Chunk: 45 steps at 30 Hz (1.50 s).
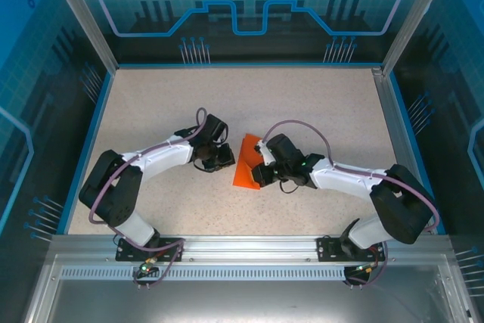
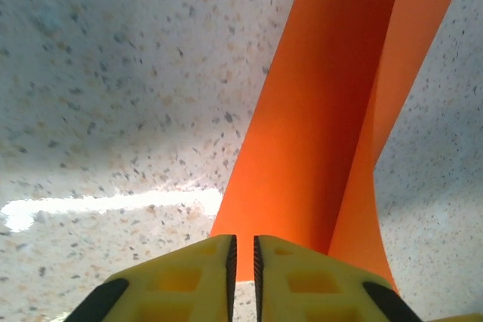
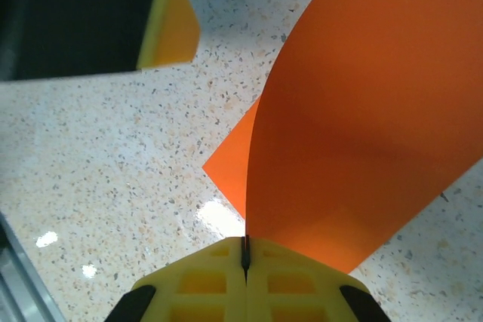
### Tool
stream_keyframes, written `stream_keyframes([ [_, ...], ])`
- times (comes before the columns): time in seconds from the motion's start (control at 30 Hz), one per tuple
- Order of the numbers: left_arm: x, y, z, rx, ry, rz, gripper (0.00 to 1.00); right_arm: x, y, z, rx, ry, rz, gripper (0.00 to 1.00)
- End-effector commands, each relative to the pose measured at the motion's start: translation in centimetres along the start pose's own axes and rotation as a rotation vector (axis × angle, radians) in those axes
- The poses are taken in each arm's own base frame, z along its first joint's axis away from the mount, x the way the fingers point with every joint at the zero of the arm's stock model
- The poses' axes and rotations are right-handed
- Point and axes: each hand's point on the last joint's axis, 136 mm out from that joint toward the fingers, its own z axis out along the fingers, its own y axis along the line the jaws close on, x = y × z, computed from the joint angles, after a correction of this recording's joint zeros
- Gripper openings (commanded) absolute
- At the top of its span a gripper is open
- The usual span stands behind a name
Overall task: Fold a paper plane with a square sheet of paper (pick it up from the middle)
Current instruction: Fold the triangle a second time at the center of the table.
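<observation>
The square sheet of paper [image 1: 244, 172] is bright orange and lies partly folded at the table's middle, between my two grippers. In the right wrist view, one layer of the paper [image 3: 362, 126] curves up from the seam of my right gripper [image 3: 244, 250], which is shut on its edge, while a lower corner lies flat on the table. My left gripper [image 2: 241, 256] hovers at the paper's [image 2: 317, 111] near end. Its jaws stand a narrow slit apart, with nothing visibly pinched between them. From above, the left gripper [image 1: 224, 158] sits just left of the sheet and the right gripper [image 1: 259, 170] is on its right edge.
The speckled tabletop [image 1: 151, 104] is bounded by blue rails and metal frame posts. A yellow fingertip [image 3: 172, 28] of the left gripper shows at the upper left of the right wrist view, close to the raised paper.
</observation>
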Motion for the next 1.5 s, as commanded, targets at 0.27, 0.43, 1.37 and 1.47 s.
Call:
stream_keyframes([
  [0.27,2.5,-2.5,2.9,0.087,0.102,0.038,0.09,0.2,-0.8,0.6,-0.086,0.011,0.053,0.01],
  [0.43,2.7,-1.6,3.9,0.058,0.108,0.005,0.06,0.3,-1.1,0.7,-0.082,0.013,0.062,0.01],
  [1.37,3.5,1.5,6.1,-0.052,0.138,0.003,0.02,-0.5,-5.1,1.9,0.033,0.089,0.072,0.00],
  [1.47,3.5,1.5,6.1,-0.053,0.137,0.004,0.01,-0.4,-5.6,2.3,0.060,0.113,0.062,0.00],
])
